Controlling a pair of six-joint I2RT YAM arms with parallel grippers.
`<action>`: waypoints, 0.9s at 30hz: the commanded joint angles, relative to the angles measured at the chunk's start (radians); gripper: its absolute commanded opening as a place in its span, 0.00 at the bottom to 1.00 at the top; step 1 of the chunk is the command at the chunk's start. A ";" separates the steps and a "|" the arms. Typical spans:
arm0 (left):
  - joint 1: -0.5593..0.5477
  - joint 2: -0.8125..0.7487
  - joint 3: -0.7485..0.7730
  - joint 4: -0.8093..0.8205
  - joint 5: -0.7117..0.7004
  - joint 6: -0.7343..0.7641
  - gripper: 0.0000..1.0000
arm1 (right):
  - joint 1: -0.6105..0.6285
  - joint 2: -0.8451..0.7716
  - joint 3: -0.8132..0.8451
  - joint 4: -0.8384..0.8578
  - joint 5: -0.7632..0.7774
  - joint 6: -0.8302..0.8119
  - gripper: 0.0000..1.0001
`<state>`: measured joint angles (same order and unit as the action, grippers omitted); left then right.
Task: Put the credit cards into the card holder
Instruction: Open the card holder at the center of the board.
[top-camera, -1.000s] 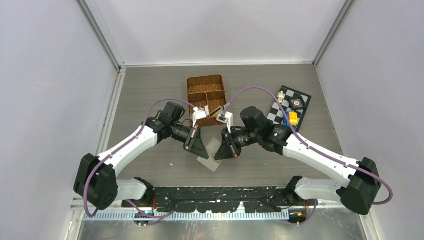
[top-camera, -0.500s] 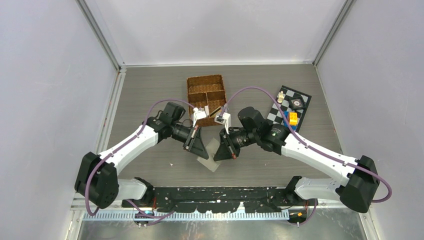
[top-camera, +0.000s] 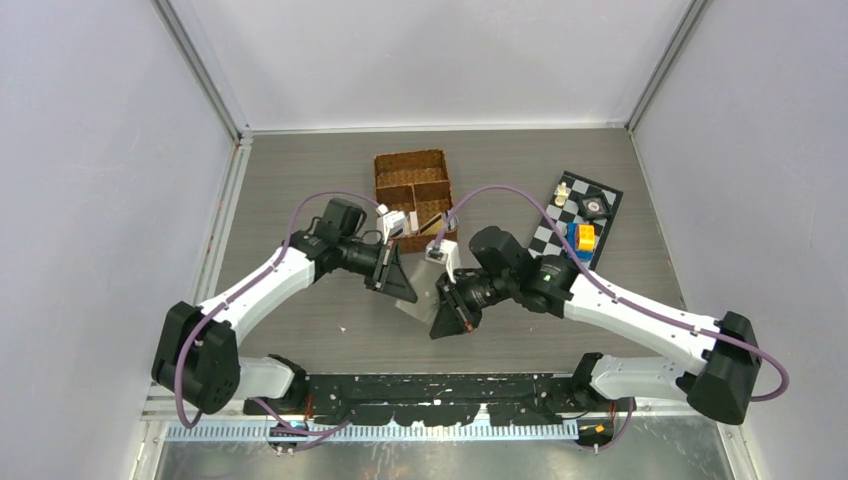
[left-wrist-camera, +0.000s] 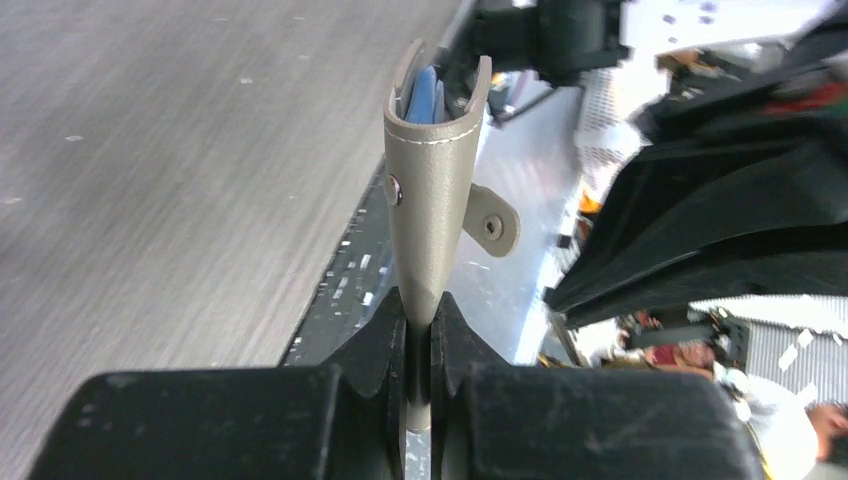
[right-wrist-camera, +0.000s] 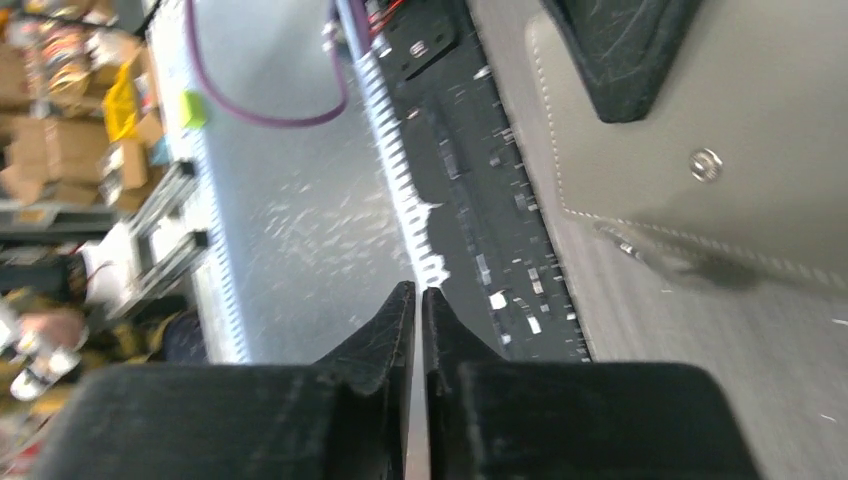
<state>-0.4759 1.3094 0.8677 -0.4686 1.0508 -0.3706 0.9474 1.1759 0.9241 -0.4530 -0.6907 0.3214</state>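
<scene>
The left gripper (left-wrist-camera: 418, 310) is clamped tight on the fold-side edge of the card holder (left-wrist-camera: 432, 190), which stands out from the fingers nearly shut, only a sliver of blue sleeves (left-wrist-camera: 425, 95) showing at its far mouth and the snap tab (left-wrist-camera: 490, 225) dangling at 3 o'clock. In the overhead view the holder sits at mid-table, at 6 o'clock of the wicker basket (top-camera: 412, 190). The right gripper (top-camera: 447, 320) is just beside it at 4 o'clock, jaws pressed almost together. Whether a credit card lies in that slit cannot be told, but loose cards can be picked out in the wicker basket. The main risk is probably the narrow pinch: any sideways push from the right arm could pivot the holder in the jaws or pull it free. The barely parted mouth could also let a card skate along the outer cover instead of entering a sleeve. With both wrists this close, finger-to-finger contact is likely. Room is tight toward 12 o'clock, where the basket sits near, and the checkered mat (top-camera: 580, 215) lies at 2 o'clock. Bare table (top-camera: 300, 180) lies toward 9 o'clock, and less toward 6 o'clock before the base rail (top-camera: 440, 385).
</scene>
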 joint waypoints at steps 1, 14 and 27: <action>-0.017 -0.054 -0.034 0.045 -0.263 -0.088 0.00 | 0.002 -0.111 0.031 0.017 0.313 0.094 0.27; -0.236 -0.163 -0.401 0.581 -0.813 -0.520 0.00 | 0.001 -0.098 -0.145 0.142 0.877 0.586 0.71; -0.242 -0.163 -0.468 0.601 -0.861 -0.533 0.00 | 0.005 0.152 -0.148 0.313 0.825 0.696 0.63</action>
<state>-0.7132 1.1675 0.4065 0.0715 0.2260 -0.9024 0.9470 1.2736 0.7349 -0.2249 0.1146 0.9802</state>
